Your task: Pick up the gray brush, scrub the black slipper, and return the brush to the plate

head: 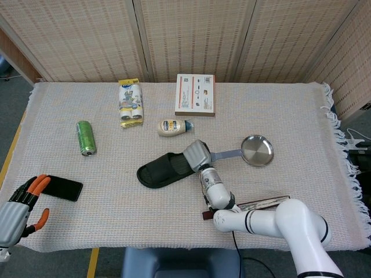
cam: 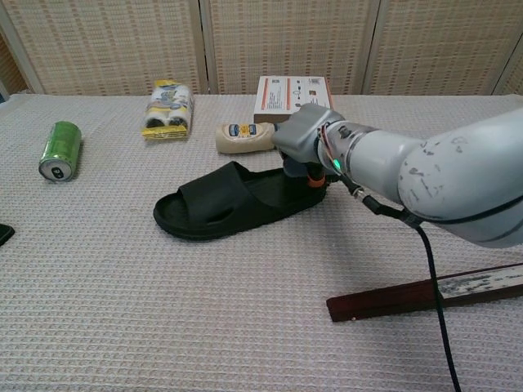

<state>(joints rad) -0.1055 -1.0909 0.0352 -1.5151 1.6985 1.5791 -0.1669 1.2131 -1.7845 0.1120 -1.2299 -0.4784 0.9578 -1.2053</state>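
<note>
The black slipper (head: 161, 170) (cam: 225, 201) lies mid-table, toe end to the left. My right hand (head: 196, 155) (cam: 307, 135) is over its heel end and grips the gray brush (head: 227, 154). The brush's flat handle sticks out to the right, and its tip reaches the rim of the round metal plate (head: 257, 150). The hand hides the brush head in both views. In the chest view only the orange fingertips (cam: 314, 181) show against the slipper's heel. My left hand (head: 18, 207) hangs open off the table's front left edge, holding nothing.
A black phone (head: 61, 187) lies next to my left hand. A green can (head: 85, 138), a yellow pack (head: 130, 102), a mayonnaise bottle (head: 174, 127) and a white box (head: 195, 94) stand at the back. A dark wooden bar (head: 258, 203) lies front right.
</note>
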